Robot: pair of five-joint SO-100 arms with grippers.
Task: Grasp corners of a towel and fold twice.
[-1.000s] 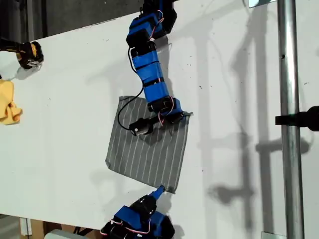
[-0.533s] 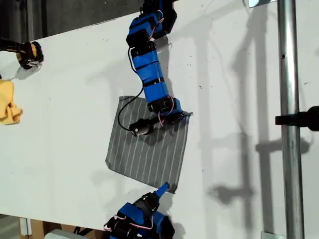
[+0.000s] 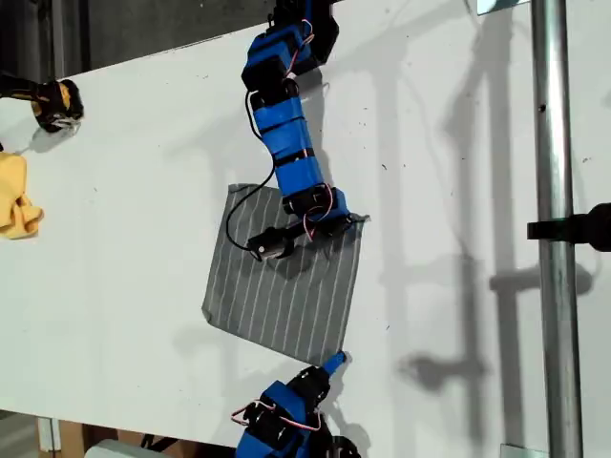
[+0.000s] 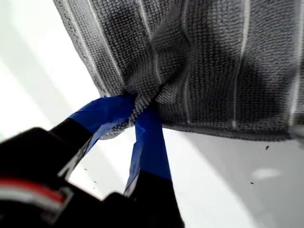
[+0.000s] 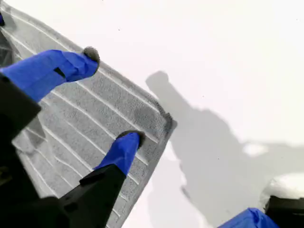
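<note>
Exterior view first: at its left edge a yellow cloth [image 3: 14,196] lies crumpled on the white table [image 3: 124,239], with a black and yellow object [image 3: 57,103] just above it in the picture. Near the middle the grey striped towel [image 3: 277,296] lies spread flat. A blue arm [image 3: 284,134] reaches in from the top of this view and lies across the towel's upper part; my second gripper [image 3: 348,221] sits at the towel's upper right corner [image 3: 361,221]. In the second wrist view my second gripper [image 5: 109,97] has its claw apart, one fingertip [image 5: 128,140] resting on the cloth just inside a corner [image 5: 167,122], the other raised above the towel [image 5: 80,118]. From the bottom of the exterior view my first gripper [image 3: 334,361] meets the towel's lower right corner [image 3: 336,351]. The first wrist view shows my first gripper [image 4: 135,111] clamped on the towel [image 4: 204,57], the cloth bunched between the two blue fingers [image 4: 149,142]. Toward the exterior view's right stands a metal pole [image 3: 554,229]
</note>
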